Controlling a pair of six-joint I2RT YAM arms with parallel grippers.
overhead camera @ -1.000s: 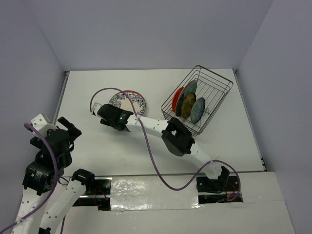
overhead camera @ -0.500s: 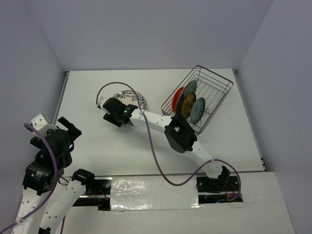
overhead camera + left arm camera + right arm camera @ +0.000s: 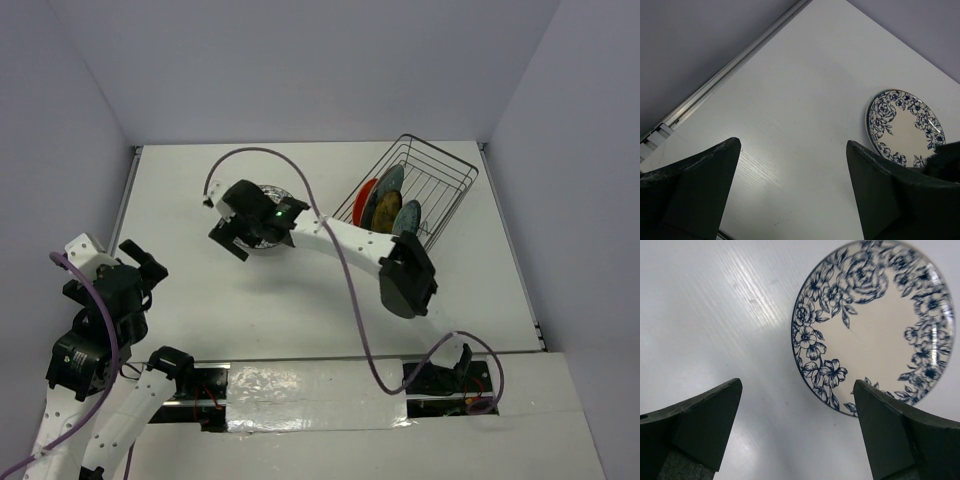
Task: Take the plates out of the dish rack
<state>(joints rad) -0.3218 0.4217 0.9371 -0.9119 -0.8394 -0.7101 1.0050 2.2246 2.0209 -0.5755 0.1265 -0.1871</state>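
Five plates (image 3: pixel 385 208) stand on edge in the dish rack (image 3: pixel 447 190) at the far right of the table (image 3: pixel 200 310). Left of it the blue-patterned plate (image 3: pixel 875 325) lies flat on the table. The right gripper (image 3: pixel 796 390) hangs over its edge, fingers wide apart and empty. At the near left, the left gripper (image 3: pixel 792 147) is likewise spread and empty.

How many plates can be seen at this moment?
6. One blue-flowered plate lies flat on the table; five stand in the dish rack: red plate, dark plate, teal-green plate, olive-brown plate, small blue plate. Others may hide behind them.
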